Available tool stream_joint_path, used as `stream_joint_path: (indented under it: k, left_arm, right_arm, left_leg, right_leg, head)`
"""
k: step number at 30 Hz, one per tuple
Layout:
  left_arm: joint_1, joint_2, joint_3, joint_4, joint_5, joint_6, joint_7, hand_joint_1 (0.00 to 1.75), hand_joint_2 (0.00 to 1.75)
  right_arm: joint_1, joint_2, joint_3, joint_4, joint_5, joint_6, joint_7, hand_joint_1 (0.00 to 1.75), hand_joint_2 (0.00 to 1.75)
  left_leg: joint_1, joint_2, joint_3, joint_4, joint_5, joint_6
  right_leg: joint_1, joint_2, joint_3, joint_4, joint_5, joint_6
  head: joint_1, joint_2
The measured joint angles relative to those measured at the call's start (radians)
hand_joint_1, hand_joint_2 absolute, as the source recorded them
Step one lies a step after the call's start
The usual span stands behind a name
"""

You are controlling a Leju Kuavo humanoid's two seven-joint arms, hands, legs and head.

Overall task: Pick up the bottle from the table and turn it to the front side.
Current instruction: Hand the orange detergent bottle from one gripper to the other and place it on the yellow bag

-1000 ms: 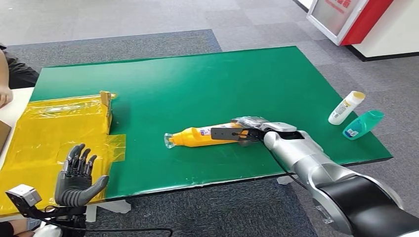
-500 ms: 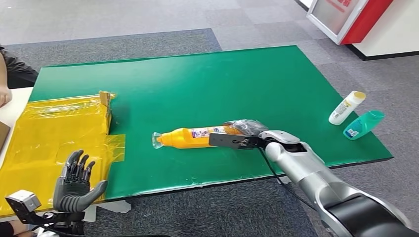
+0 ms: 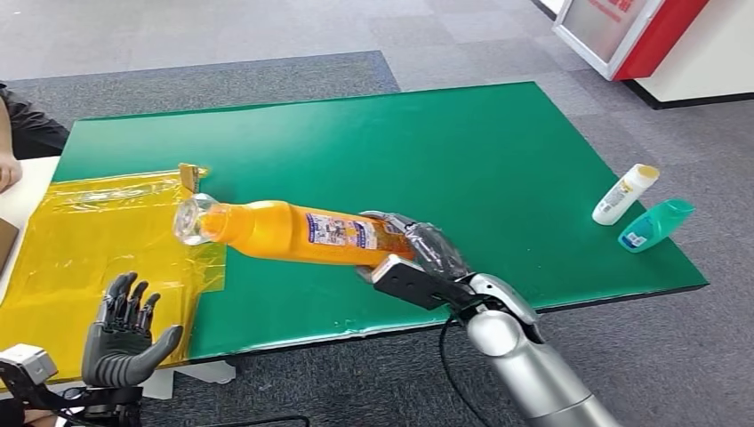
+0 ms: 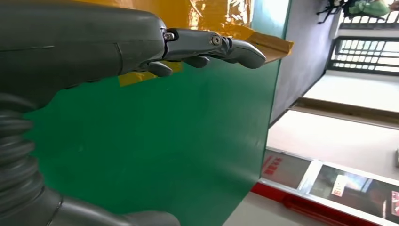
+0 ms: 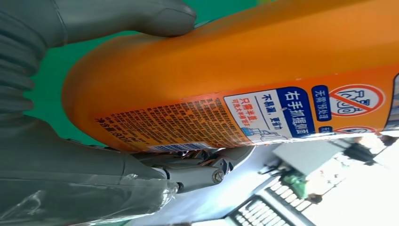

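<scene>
An orange bottle [image 3: 293,233] with a clear cap and a printed label hangs above the green table [image 3: 356,151], lying almost level with its cap toward the left. My right hand [image 3: 413,253] grips its base end, and the right wrist view shows the thumb and fingers wrapped around the orange bottle [image 5: 244,75]. My left hand [image 3: 124,334] is open, fingers spread, low at the table's front left corner over the yellow sheet; in its wrist view the left hand [image 4: 94,42] holds nothing.
A yellow plastic sheet [image 3: 89,240] covers the table's left end, with a small cardboard piece [image 3: 188,178] standing on it. A white bottle [image 3: 624,194] and a teal bottle [image 3: 653,224] stand near the right edge. A person's arm [image 3: 9,151] is at the far left.
My right hand has lifted the orange bottle off the table and carried it up and to the left. The left hand has sunk slightly.
</scene>
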Motion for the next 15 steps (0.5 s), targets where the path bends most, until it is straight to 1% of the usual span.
stream_joint_path:
  k: [3, 6, 11, 15]
  left_arm:
    - [-0.026, 0.002, -0.026, -0.001, 0.020, -0.028, 0.060, 0.00, 1.75]
    - [-0.068, 0.014, -0.082, 0.000, 0.056, -0.028, 0.104, 0.00, 1.75]
    - [-0.134, 0.064, -0.196, 0.009, 0.142, -0.043, 0.140, 0.00, 1.75]
    - [-0.169, 0.102, -0.259, 0.019, 0.167, -0.048, 0.145, 0.00, 1.75]
  right_arm:
    - [0.027, 0.037, -0.002, -0.011, -0.043, 0.016, -0.061, 1.75, 1.75]
    - [0.037, 0.066, 0.009, 0.008, -0.049, 0.000, -0.100, 1.75, 1.75]
    - [0.044, 0.084, 0.055, 0.063, -0.014, -0.034, -0.127, 1.75, 1.75]
    - [0.045, 0.089, 0.081, 0.096, -0.001, -0.042, -0.131, 1.75, 1.75]
  left_leg:
    - [0.000, 0.000, 0.000, 0.000, 0.000, 0.000]
    - [0.000, 0.000, 0.000, 0.000, 0.001, 0.000]
    - [0.000, 0.000, 0.000, 0.000, 0.002, 0.000]
    - [0.000, 0.000, 0.000, 0.000, 0.002, 0.000]
  right_leg:
    - [0.000, 0.000, 0.000, 0.000, 0.000, 0.000]
    - [0.000, 0.000, 0.000, 0.000, 0.001, 0.000]
    - [0.000, 0.000, 0.000, 0.000, 0.002, 0.000]
    - [0.000, 0.000, 0.000, 0.000, 0.002, 0.000]
  head:
    - [0.000, 0.000]
    - [0.000, 0.000]
    - [0.000, 0.000]
    - [0.000, 0.000]
